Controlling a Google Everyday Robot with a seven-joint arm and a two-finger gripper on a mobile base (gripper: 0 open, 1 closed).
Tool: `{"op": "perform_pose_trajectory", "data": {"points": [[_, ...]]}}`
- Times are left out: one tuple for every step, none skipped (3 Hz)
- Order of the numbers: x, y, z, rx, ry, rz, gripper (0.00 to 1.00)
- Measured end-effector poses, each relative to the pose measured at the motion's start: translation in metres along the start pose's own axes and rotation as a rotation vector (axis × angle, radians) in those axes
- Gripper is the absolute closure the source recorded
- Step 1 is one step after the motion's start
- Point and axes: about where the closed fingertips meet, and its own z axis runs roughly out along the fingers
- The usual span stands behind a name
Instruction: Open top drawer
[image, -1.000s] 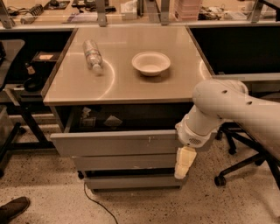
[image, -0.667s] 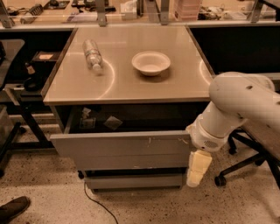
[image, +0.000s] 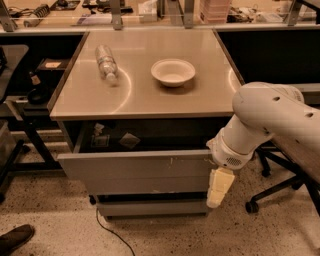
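One dark shoe (image: 15, 239) edged into the lower left corner as a plastic bottle (image: 106, 64) lay on its side on the steel-topped desk (image: 165, 102). Beneath the desk the top drawer (image: 135, 166), the widest of three grey fronts, stood drawn out from the cabinet. Its dim inside was open to view, with a few small papers or packets lying at the left. The two narrower drawers (image: 145, 185) below it sat pushed in. A white bowl (image: 173, 71) rested upright on the desk, well apart from the bottle. At the drawer's right end hung the robot's cream-coloured claw (image: 220, 187), pointing down just beside the scuffed front panel; whether it was apart or together could not be told. The white arm (image: 265, 117) reached in from the right, in front of an office chair (image: 270, 195). The drawer looked rigid and lightly loaded, likely to roll easily on its runners. Its flat, handle-less face seemed too smooth to offer any purchase, so the top lip or the right-hand edge appeared the only places to hook. A straight, level pull would probably keep it from binding.
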Motion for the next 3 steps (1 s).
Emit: {"op": "perform_pose_trajectory", "data": {"points": [[-0.010, -0.021, 0.020, 0.008, -0.019, -0.013, 0.00], [-0.016, -0.035, 0.041, 0.003, -0.037, -0.023, 0.00], [-0.019, -0.041, 0.061, -0.016, -0.046, -0.031, 0.00]]}}
